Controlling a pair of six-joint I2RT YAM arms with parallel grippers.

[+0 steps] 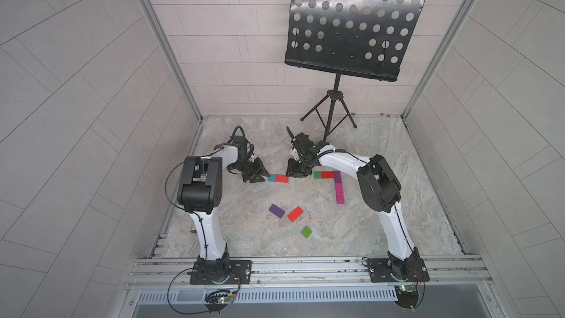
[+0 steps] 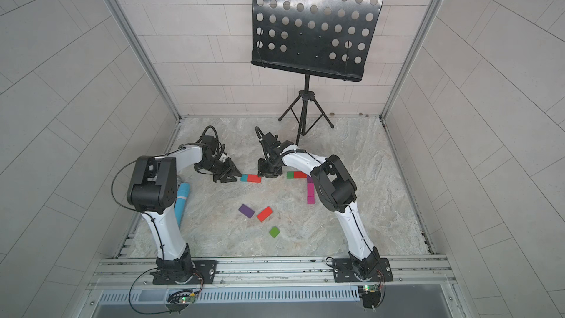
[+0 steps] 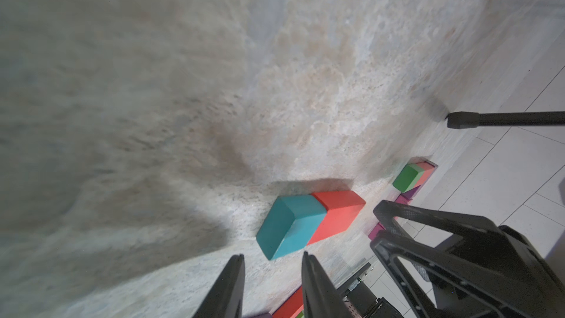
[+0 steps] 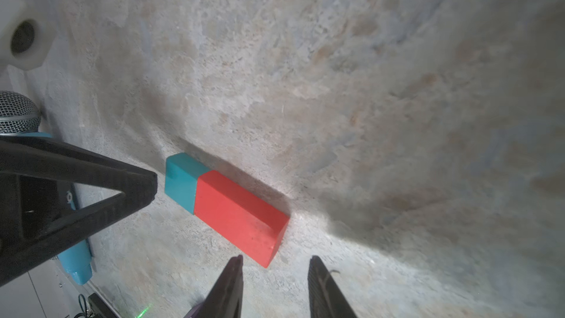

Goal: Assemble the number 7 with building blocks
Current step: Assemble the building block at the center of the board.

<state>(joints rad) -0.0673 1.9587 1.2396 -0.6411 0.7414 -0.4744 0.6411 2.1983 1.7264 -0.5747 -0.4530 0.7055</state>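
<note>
Starting at the left gripper (image 3: 272, 255): black jaws drawn nearly together, clamping nothing, sitting just beside the small teal square block (image 3: 290, 227); finding the right gripper (image 4: 275, 256) likewise nearly closed and empty, near the free end of the flat red rectangular block (image 4: 238, 212). Probably squaring this joined pair before sliding it toward the multicoloured number 7 (image 1: 338, 189), lying just beyond the right gripper; keeping tips low, pushing along the row's length, avoiding skew. Failing to confirm tip contact with either block; losing the top of the 7's stem behind the right arm (image 2: 333, 188)
</note>
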